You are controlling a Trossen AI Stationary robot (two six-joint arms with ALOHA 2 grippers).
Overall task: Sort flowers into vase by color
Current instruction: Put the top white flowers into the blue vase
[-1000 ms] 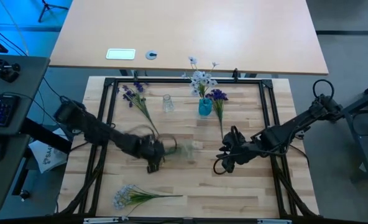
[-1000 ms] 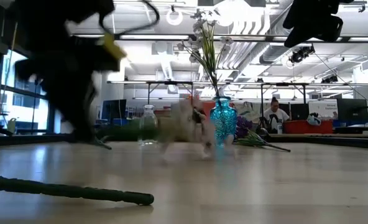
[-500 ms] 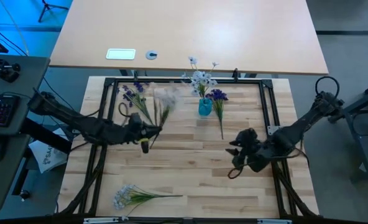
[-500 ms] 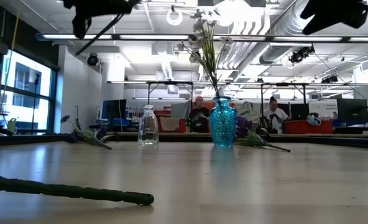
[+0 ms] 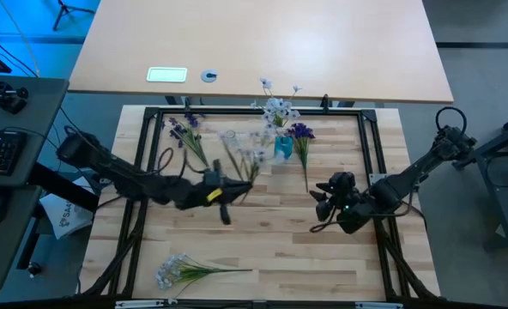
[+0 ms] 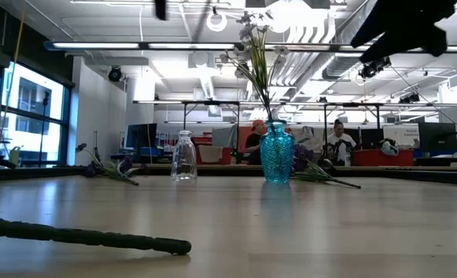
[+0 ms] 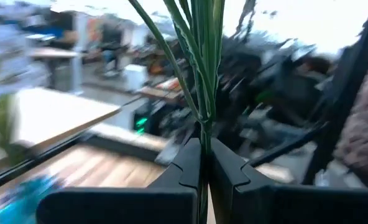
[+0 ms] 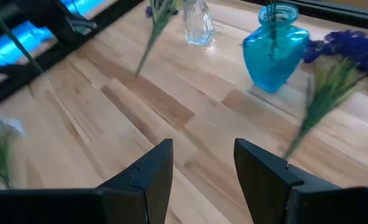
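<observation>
My left gripper (image 5: 226, 192) hangs above the table's middle, shut on a pale-blossomed sprig (image 5: 249, 156) whose blossoms reach toward the blue vase (image 5: 282, 148). That vase holds white flowers (image 5: 276, 110). A clear glass bottle (image 6: 184, 156) stands left of it. One purple sprig (image 5: 185, 133) lies at the far left. Another (image 5: 302, 137) lies with its blossoms beside the blue vase. A further pale sprig (image 5: 182, 270) lies at the near left. My right gripper (image 8: 202, 167) is open, right of centre, touching nothing. My left gripper pinches the pale sprig's green stems (image 7: 203, 127) between its two fingers (image 7: 185, 163). The stems run on past the fingertips, along the fingers. The sprig is lifted clear of the table, its blossom end pointing toward the far right.
A black frame (image 5: 370, 146) rims the wooden table. A tan desk (image 5: 263, 43) stands beyond the far edge. Bare wood lies between the arms and along the near edge. People sit in the room behind, seen in the low view.
My left gripper has lifted the pale sprig off the table, swung it toward the far left, then come back toward the centre. The sprig has turned so that its blossoms now point toward the blue vase. My right gripper has shifted slightly toward the right edge.
</observation>
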